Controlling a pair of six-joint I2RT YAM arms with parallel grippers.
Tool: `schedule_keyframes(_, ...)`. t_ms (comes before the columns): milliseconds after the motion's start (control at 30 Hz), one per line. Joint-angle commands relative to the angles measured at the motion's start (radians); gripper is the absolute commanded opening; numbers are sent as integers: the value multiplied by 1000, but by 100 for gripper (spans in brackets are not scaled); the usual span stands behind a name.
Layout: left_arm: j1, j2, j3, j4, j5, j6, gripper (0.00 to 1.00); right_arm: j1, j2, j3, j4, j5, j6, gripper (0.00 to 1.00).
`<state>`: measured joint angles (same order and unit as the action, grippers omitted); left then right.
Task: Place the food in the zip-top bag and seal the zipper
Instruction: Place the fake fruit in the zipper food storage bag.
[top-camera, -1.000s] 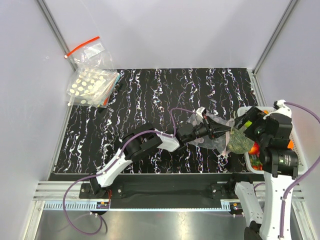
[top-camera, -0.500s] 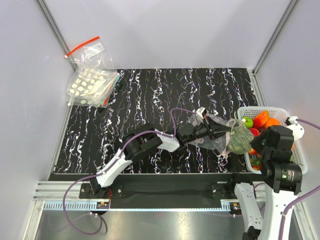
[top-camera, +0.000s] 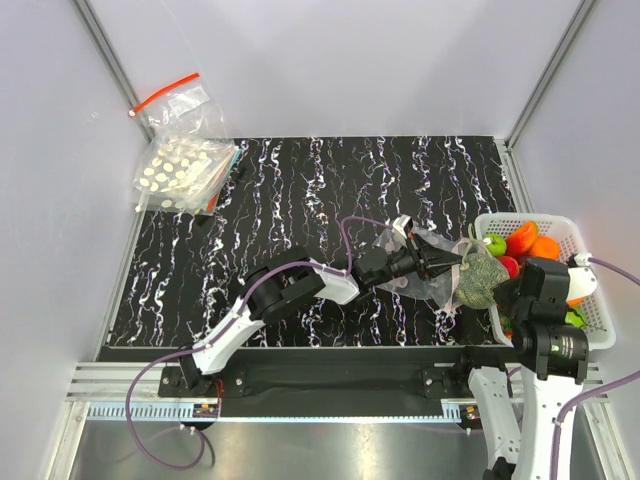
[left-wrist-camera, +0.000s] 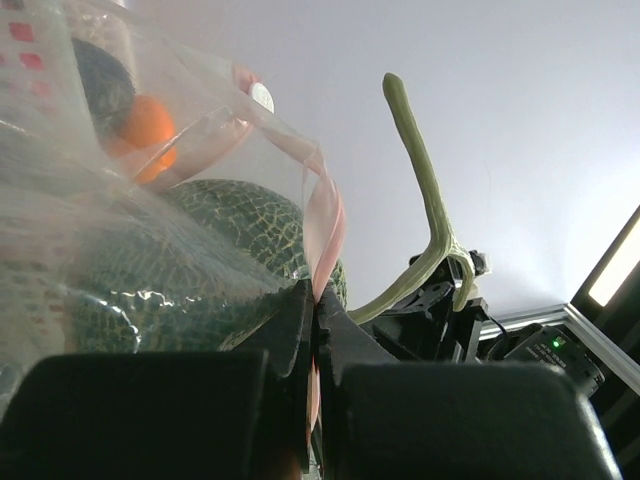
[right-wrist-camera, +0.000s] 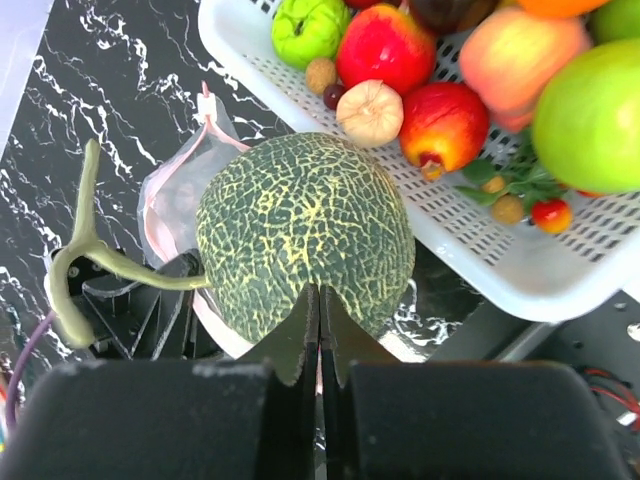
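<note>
The food I can make out is a dark green netted lump (top-camera: 478, 280) with a long stem (right-wrist-camera: 80, 240). It lies in the mouth of the clear zip-top bag (top-camera: 420, 288), whose pinkish zipper (right-wrist-camera: 148, 215) curves round its left side. My left gripper (top-camera: 452, 263) is shut on the zipper (left-wrist-camera: 325, 215). The lump (left-wrist-camera: 250, 235) shows through the plastic. An orange piece (left-wrist-camera: 148, 125) also shows through it, but I cannot tell whether it is inside the bag. My right gripper (right-wrist-camera: 322, 292) is shut just short of the lump (right-wrist-camera: 300, 230), with nothing in it.
A white basket (top-camera: 592, 335) of round fruits (right-wrist-camera: 440, 120) stands at the right edge, close beside my right gripper (top-camera: 506, 292). At the back left lie stacked dotted bags (top-camera: 180, 170) and a clear bag with a red strip (top-camera: 175, 100).
My right gripper shut and drew back toward the near right. The lump stays at the bag's mouth. The left arm has not moved.
</note>
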<state>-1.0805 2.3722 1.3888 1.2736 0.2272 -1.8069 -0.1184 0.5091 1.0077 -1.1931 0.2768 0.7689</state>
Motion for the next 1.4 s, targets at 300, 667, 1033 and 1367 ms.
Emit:
schedule_keyframes(300, -21, -67, -1, 10, 12, 31, 0, 3, -14, -130, 153, -59, 64, 0)
schedule_keyframes(667, -32, -28, 21, 55, 31, -34, 0, 3, -15, -270, 294, -197, 58, 0)
schedule_keyframes(1033, -18, -30, -43, 86, 41, -39, 0, 3, 6, -380, 371, -223, 63, 0)
schedule_keyframes(1367, -4, -5, -79, 81, 121, -9, 0, 3, 20, -468, 463, -313, 40, 0)
